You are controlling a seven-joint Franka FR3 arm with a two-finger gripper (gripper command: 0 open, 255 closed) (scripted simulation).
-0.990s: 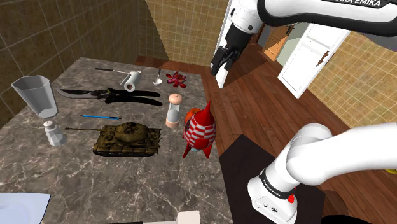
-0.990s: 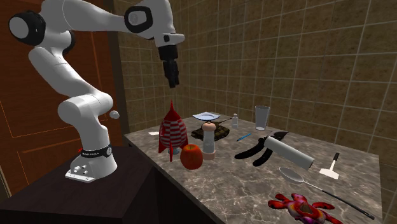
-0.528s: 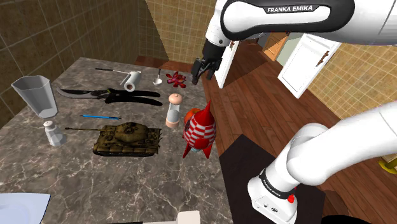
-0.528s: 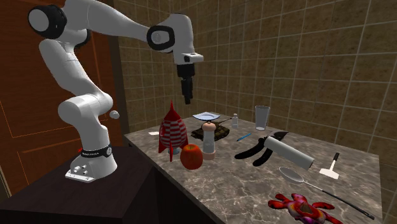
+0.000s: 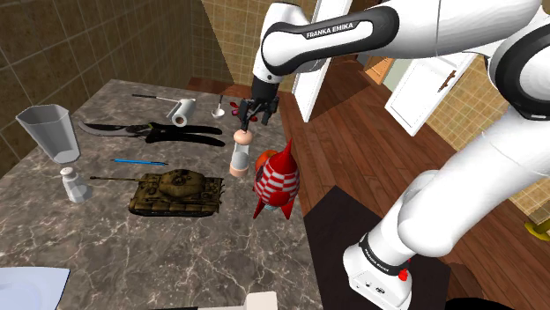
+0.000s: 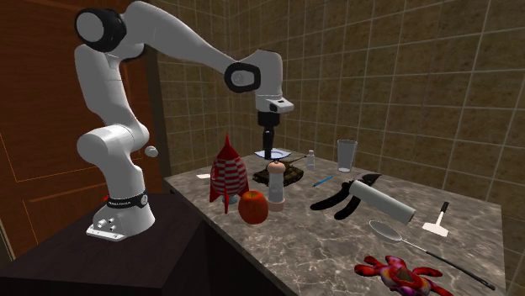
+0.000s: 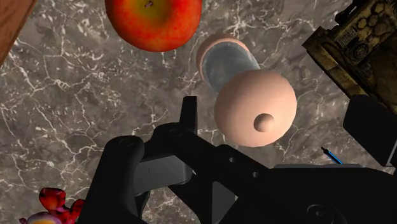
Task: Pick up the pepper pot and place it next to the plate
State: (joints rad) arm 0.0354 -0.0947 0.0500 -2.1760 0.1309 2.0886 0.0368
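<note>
Moved: your all-black two-finger gripper [image 5: 250, 112] has swung in from over the wooden floor and come down to hover just above the pepper pot.
Pepper pot: the pot, with a pale pink round knob and a clear greyish body [image 5: 238, 155], stands upright near the edge of the dark marble tabletop [image 5: 176, 255]. It is just beside a shiny red apple [image 7: 153, 22] and a red-and-white striped toy rocket [image 5: 278, 180].
Fingers: spread wide on either side of the knob, touching nothing.
Why held so: you seem lined up straight overhead, so a plain descent would clear the apple and rocket crowding one side.
Plate: the white plate [image 5: 31, 284] sits at the shoulder view's lower left, well apart from the pot, and an olive toy tank [image 5: 176, 191] lies between them.
Writing: "FRANKA EMIKA" [image 5: 339, 29] reads on the arm's white link. The stand-side label is too small to read.
</note>
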